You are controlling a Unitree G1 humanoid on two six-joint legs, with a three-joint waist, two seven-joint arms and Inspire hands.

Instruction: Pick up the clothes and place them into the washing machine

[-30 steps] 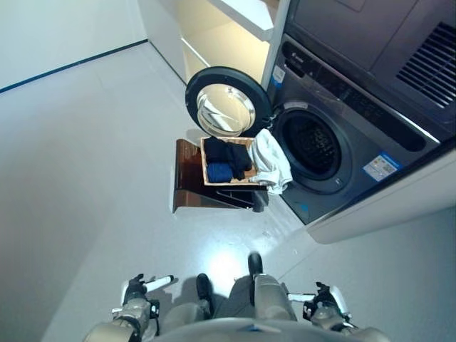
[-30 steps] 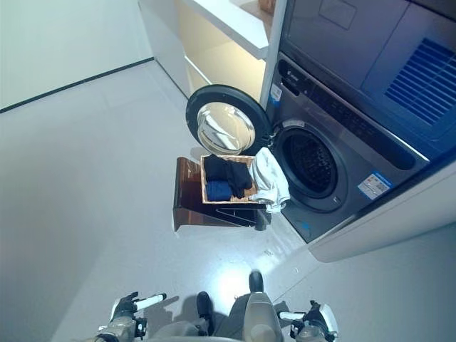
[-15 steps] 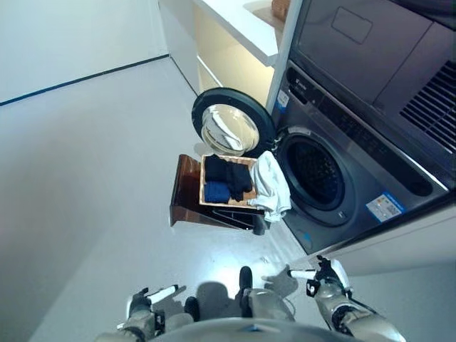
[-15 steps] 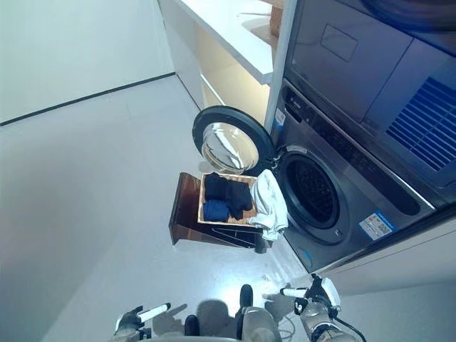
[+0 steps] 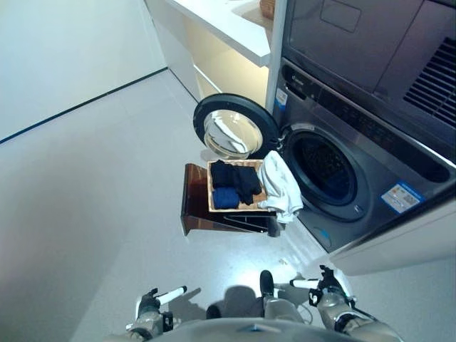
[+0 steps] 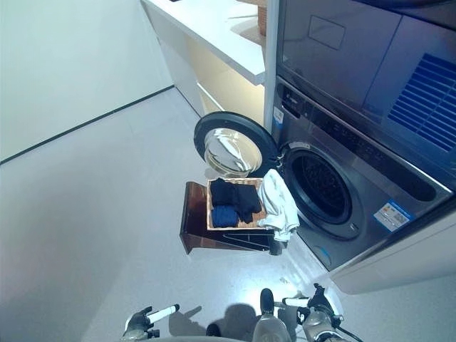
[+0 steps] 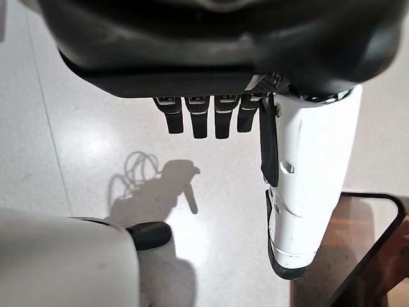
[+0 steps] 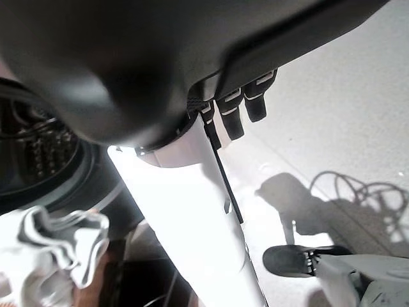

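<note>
Between door [image 5: 235, 134] and drum [image 5: 323, 171]: basket [image 5: 211, 187], white garment [image 5: 279, 187] draped.

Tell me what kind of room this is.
Likely a home laundry room: a front-loading washing machine with its door open, a basket of clothes before it, and a white counter beside it.

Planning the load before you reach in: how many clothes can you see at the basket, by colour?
Black clothes: 1 pile, pieces cannot be told apart
Blue clothes: 1
White clothes: 1, draped over the basket edge
Total: 3 visible
</note>
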